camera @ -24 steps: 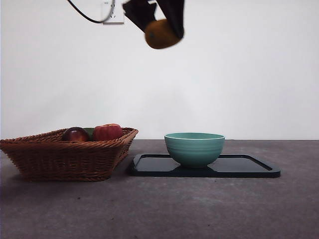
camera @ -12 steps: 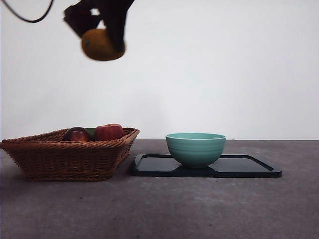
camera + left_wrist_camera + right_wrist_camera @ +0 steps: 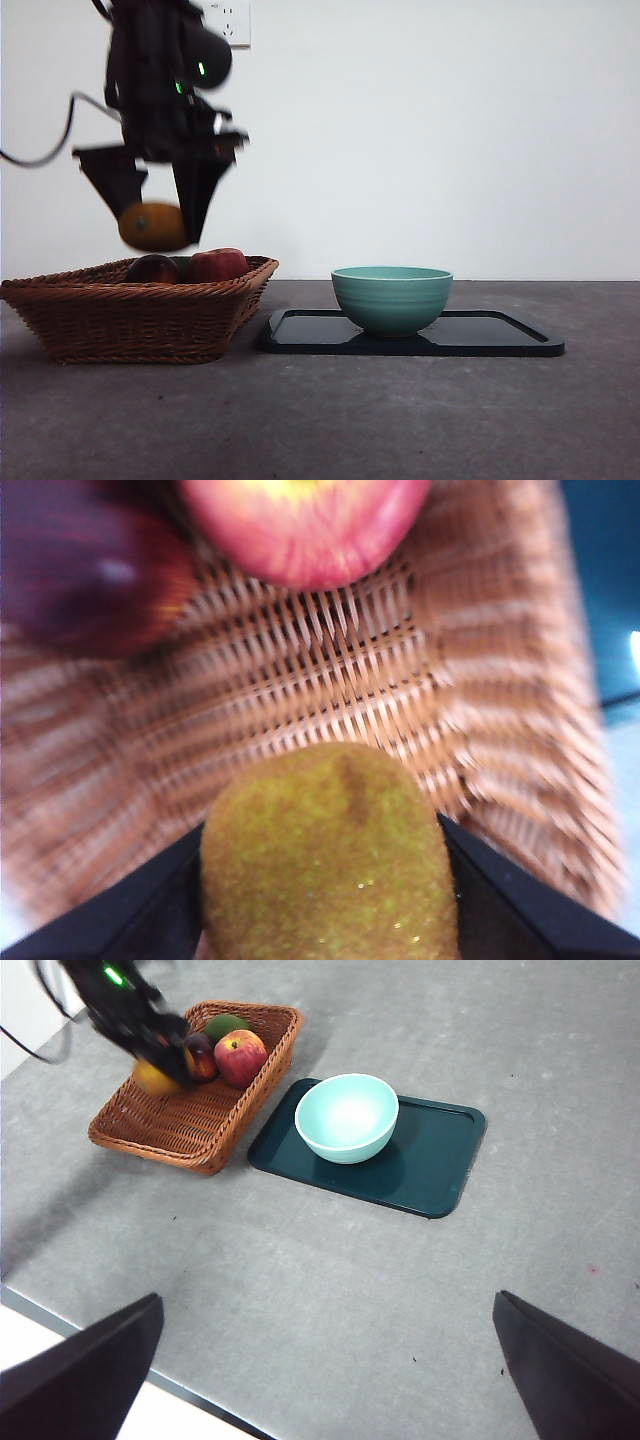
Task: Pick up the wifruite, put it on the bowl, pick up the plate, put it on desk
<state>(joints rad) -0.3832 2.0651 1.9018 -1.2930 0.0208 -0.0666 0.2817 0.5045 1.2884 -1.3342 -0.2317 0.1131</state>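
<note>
My left gripper (image 3: 157,222) is shut on the wifruite (image 3: 150,227), a dull orange-yellow fruit, and holds it just above the middle of the wicker basket (image 3: 130,315). In the left wrist view the fruit (image 3: 330,860) sits between my two jaws over the basket weave (image 3: 330,690). The teal-green bowl (image 3: 392,298) stands empty on the dark plate (image 3: 500,337), right of the basket. My right gripper (image 3: 325,1305) is open and empty, high above the desk (image 3: 300,1280), and looks down on the bowl (image 3: 347,1115) and plate (image 3: 440,1160).
The basket (image 3: 170,1125) holds a red apple (image 3: 216,264), a dark maroon fruit (image 3: 152,270) and a green fruit (image 3: 228,1025). The plate's left edge lies close to the basket. The desk's front edge shows in the right wrist view.
My left gripper has carried the wifruite from high near the middle to the left and down, to just above the basket. Bowl, plate and basket have not moved.
</note>
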